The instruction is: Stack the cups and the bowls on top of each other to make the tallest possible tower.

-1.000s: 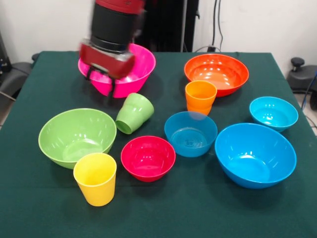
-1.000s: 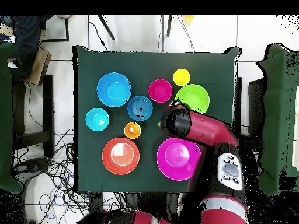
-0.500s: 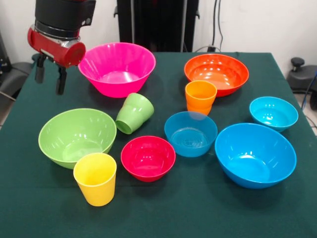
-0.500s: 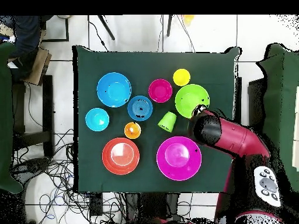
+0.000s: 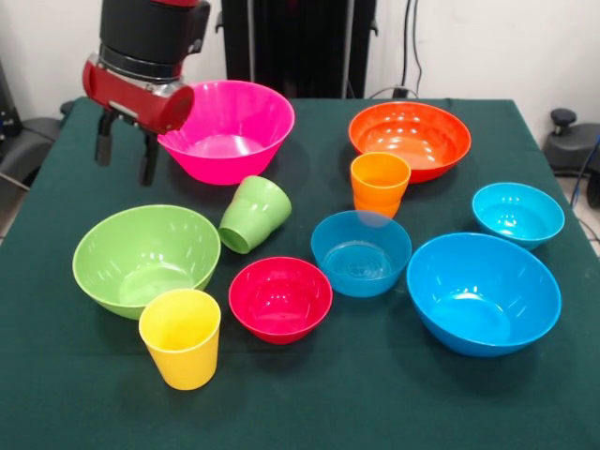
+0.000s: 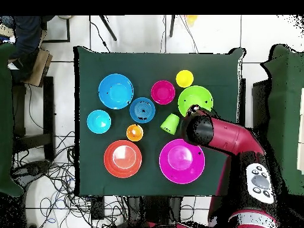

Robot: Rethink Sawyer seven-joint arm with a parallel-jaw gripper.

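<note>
Gripper (image 5: 124, 157) back beside pink bowl (image 5: 230, 131) — empty

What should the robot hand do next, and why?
Probably move across to the tipped-over green cup. The gripper hangs open and empty beside the pink bowl, nothing is stacked yet, and that cup lies closest.

Green cup (image 5: 253, 214), yellow cup (image 5: 181, 337), pink bowl (image 5: 230, 129), dark-green tablecloth (image 5: 309, 394).
</note>
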